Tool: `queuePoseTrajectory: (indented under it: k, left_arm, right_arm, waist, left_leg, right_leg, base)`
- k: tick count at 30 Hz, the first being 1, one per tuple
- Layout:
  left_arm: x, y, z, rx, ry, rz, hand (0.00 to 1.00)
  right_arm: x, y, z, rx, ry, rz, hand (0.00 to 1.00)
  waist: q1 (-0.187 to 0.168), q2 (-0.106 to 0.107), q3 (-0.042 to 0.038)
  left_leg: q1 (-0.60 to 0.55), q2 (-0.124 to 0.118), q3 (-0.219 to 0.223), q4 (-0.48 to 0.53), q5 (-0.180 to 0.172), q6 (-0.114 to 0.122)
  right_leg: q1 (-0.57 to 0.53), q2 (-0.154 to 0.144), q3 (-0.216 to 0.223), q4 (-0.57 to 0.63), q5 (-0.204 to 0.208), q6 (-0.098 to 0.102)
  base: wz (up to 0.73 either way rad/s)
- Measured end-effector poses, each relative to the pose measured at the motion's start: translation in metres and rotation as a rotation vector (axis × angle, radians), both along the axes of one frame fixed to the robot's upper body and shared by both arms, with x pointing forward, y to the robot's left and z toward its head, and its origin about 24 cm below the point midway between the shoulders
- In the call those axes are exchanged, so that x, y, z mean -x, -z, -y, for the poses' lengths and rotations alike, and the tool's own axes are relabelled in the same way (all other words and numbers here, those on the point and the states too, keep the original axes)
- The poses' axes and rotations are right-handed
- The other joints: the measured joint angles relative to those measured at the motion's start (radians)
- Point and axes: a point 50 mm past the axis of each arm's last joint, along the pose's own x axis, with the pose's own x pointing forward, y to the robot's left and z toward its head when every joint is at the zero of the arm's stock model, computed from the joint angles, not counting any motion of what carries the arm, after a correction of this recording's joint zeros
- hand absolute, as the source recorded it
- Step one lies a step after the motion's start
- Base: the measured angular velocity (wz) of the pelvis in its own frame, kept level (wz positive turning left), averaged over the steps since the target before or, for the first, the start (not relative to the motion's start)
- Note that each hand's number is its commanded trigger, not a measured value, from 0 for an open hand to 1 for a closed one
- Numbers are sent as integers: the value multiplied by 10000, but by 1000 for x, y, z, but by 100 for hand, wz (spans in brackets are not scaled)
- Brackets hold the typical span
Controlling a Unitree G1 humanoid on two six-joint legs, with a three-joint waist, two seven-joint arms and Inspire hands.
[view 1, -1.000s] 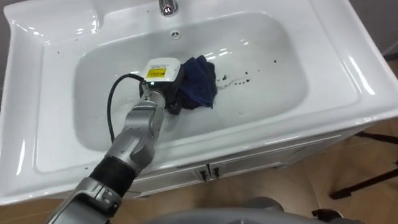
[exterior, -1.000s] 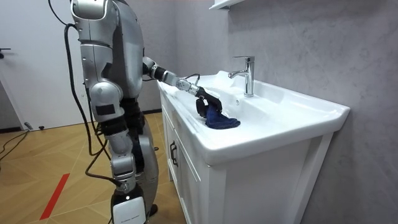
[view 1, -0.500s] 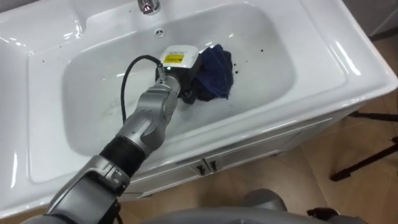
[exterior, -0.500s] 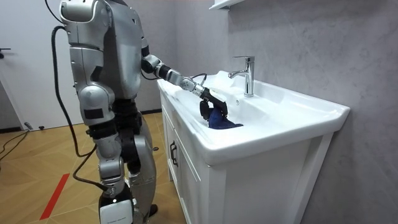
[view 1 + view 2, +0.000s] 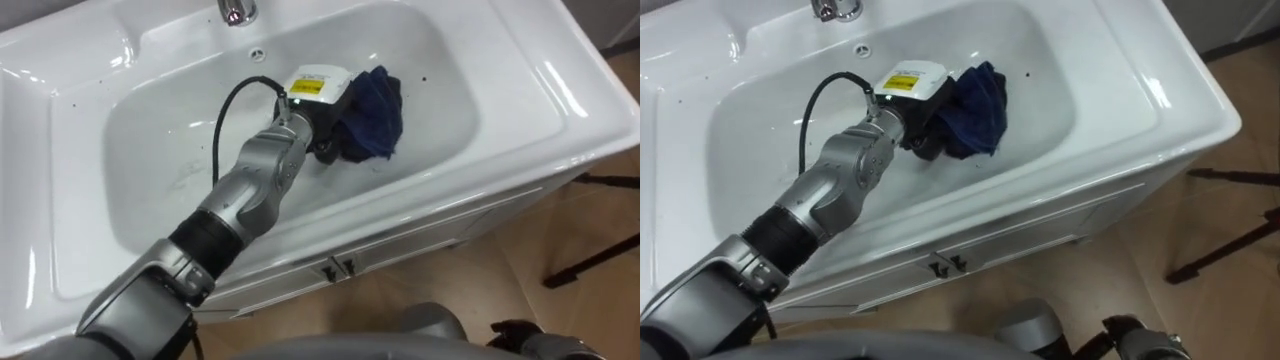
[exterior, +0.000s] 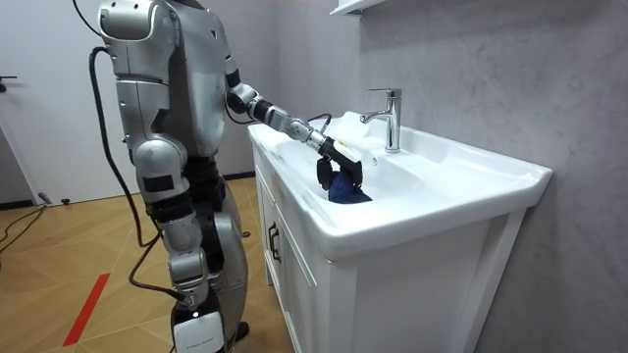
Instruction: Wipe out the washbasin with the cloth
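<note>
The left hand (image 5: 322, 112) is down inside the basin (image 5: 560, 90), its dark fingers (image 5: 326, 150) curled onto a dark blue cloth (image 5: 375, 105) and gripping the cloth's near edge. The cloth lies bunched on the basin floor, right of the middle and towards the front wall, and spreads out from the hand to the right. The left arm reaches in from the lower left, over the basin's front rim.

A few small dark specks (image 5: 424, 78) dot the white surface just beyond the cloth, near the right inner wall. At the back edge stands a chrome faucet (image 5: 235, 10), with a small overflow hole (image 5: 259, 55) in the wall below it. Under the basin is a white cabinet (image 5: 420, 250) with a pair of small handles (image 5: 336, 268) on its doors. To the right, dark stand legs (image 5: 600, 182) rest on the wooden floor (image 5: 520, 290).

In the room view the robot stands upright in front of the cabinet, at the room view's left, with the arm stretched out and down into the basin. A red strip (image 6: 86, 309) marks the floor behind it.
</note>
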Motion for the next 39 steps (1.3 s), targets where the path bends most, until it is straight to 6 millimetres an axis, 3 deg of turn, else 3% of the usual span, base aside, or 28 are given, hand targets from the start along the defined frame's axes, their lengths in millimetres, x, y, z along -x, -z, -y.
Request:
queuePoseTrajectory:
  k: [4,14,27,33,39]
  left_arm:
    - [1,-5,6,690,244,-149,100]
    - [0,-14,15,1819,618,-290,100]
    - [11,-70,37,4680,2255,1297,100]
    - [11,-67,36,4407,2225,1344,100]
    - [11,-46,29,3072,1957,1124,100]
  right_arm:
    - [6,1,1,179,35,-78,0]
    - [10,1,-1,125,353,167,0]
    - [23,1,6,408,1296,244,0]
    - [30,1,6,477,1508,129,0]
    - [33,1,7,521,1589,-40,0]
  waist:
    - [-153,1,-1]
    - [-111,58,-36]
    - [-81,75,-21]
    - [-90,66,-15]
    - [-98,5,26]
  left_leg:
    - [34,14,4,-9,1,0]
    - [46,29,63,49,1,0]
    - [640,19,148,-200,4,0]
    - [734,41,323,-203,4,0]
    - [722,36,338,-217,4,0]
  right_leg:
    - [15,13,1,-6,4,-5]
    - [-8,4,36,2,14,-13]
    - [385,47,267,-6,14,-14]
    - [372,58,458,8,13,-13]
    - [338,63,506,2,13,-13]
  base:
    - [2]
    - [-1]
    - [-5]
    - [-9]
    - [-2]
